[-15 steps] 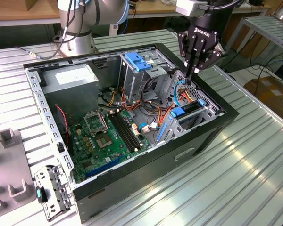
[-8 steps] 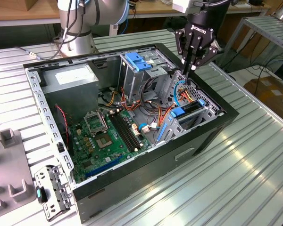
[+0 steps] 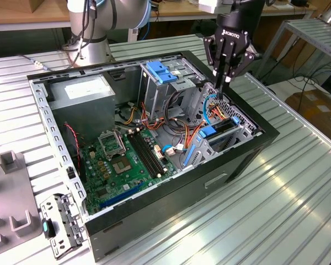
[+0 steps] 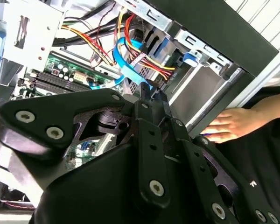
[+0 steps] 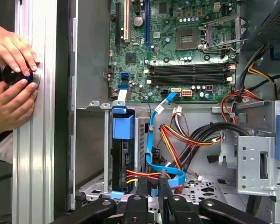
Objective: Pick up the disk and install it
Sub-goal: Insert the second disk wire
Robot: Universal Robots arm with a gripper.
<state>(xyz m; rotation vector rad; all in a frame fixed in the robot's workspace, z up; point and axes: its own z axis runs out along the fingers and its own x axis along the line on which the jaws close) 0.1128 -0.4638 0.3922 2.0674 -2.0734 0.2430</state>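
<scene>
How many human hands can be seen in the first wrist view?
2. The first hand and the second hand are both on the aluminium rail outside the computer case, their fingers meeting on a black knob. The arms are mostly hidden.

The tool (image 3: 226,77) hangs over the drive cage at the upper right of the exterior view, its arm cut off by the top edge; its black fingers (image 5: 164,189) are slightly apart among the cables, so what lies between them is hidden. The disk (image 5: 122,154) sits edge-on in its bay, label unseen. A person's hands (image 5: 11,81) at the left of the first wrist view are cut by the frame edge
</scene>
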